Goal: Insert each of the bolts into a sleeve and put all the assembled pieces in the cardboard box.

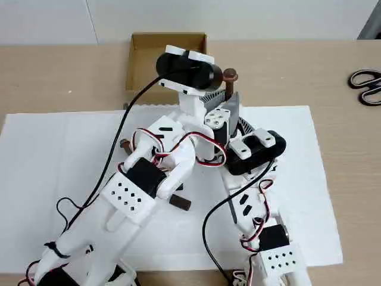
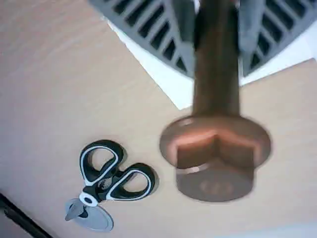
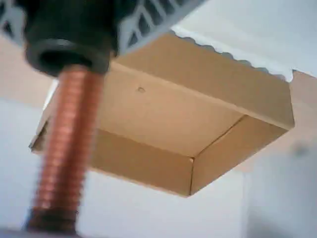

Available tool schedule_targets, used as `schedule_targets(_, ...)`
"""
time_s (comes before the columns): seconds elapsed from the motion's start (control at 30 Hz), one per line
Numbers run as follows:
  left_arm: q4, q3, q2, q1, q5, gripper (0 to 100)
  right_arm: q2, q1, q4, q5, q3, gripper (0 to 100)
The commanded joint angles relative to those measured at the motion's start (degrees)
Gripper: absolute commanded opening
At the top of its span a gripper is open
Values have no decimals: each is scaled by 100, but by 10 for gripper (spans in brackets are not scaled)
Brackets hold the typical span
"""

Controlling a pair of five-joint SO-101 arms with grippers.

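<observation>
Overhead, the shallow brown cardboard box (image 1: 143, 59) sits at top centre, bare floor showing. Just right of it, the copper hex-head bolt (image 1: 229, 86) runs up the frame, head uppermost. The left gripper (image 2: 216, 29) pinches its shank, and the right gripper (image 3: 72, 20) clamps the black sleeve (image 3: 69, 49) around its thread.

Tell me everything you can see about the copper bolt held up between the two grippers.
The bolt looks like copper-coloured metal, with a flanged hex head and a threaded shank. It is held roughly upright, head up, near the cardboard box. The left gripper clamps its shank; its threaded end sits in the black sleeve held by the right gripper.
</observation>
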Motion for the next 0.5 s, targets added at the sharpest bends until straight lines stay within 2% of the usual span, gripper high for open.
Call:
schedule_targets(0.0, -237, -57, -255, 26, -79, 5, -127, 31, 40, -88, -536, 2)
schedule_targets(0.47, -545, -66, 202, 35, -97, 5, -92, 31, 40, -88, -571, 2)
